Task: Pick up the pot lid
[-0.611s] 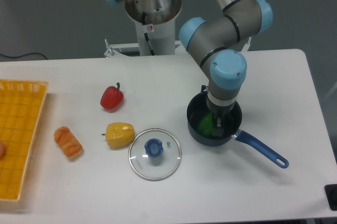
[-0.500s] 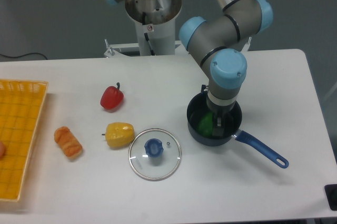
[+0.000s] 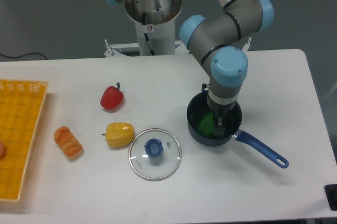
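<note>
The pot lid [image 3: 155, 154] is separated by a narrow gap from the pan [image 3: 208, 140]; the hand [image 3: 216, 116] is positioned over the pan, its opening cannot be told

Glass pot lid [image 3: 138, 156], round blue knob [image 3: 154, 148] upward, lying flat on white table [image 3: 226, 195]

Wide passage between the red pepper [image 3: 112, 98] and the pan [image 3: 192, 128], leading to the far side of the lid [image 3: 155, 167]. Near the lid, on the picture's left, the yellow pepper [image 3: 119, 135] in the way; on the right, only a narrow gap before the pan. Open approach above the knob [image 3: 154, 148], and also from the near table edge. Against any sideways passing, the pan wall around the gripper [image 3: 221, 127]; toward the lower right, the handle [image 3: 261, 149] sticking out.
</note>
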You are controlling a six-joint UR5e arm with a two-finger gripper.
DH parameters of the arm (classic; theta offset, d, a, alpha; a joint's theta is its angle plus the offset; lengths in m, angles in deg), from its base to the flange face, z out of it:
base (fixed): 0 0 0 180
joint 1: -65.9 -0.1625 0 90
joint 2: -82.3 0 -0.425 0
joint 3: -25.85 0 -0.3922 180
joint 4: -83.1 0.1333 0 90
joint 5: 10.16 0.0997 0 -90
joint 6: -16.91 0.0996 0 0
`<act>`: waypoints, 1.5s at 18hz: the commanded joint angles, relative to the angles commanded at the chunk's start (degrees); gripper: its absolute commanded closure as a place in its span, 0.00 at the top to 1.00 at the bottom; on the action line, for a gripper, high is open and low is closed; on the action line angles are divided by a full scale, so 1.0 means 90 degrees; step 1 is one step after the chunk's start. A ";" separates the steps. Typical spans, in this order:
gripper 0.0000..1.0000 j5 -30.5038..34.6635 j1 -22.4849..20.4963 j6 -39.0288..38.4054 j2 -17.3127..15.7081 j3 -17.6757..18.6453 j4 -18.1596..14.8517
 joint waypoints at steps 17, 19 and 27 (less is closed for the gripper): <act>1.00 -0.0272 0.0517 -0.2282 -0.0019 -0.0117 -0.0010; 1.00 -0.0400 0.0654 -0.2936 -0.0019 -0.0117 -0.0010; 1.00 -0.0361 0.1220 -0.3731 0.0117 -0.0029 0.0312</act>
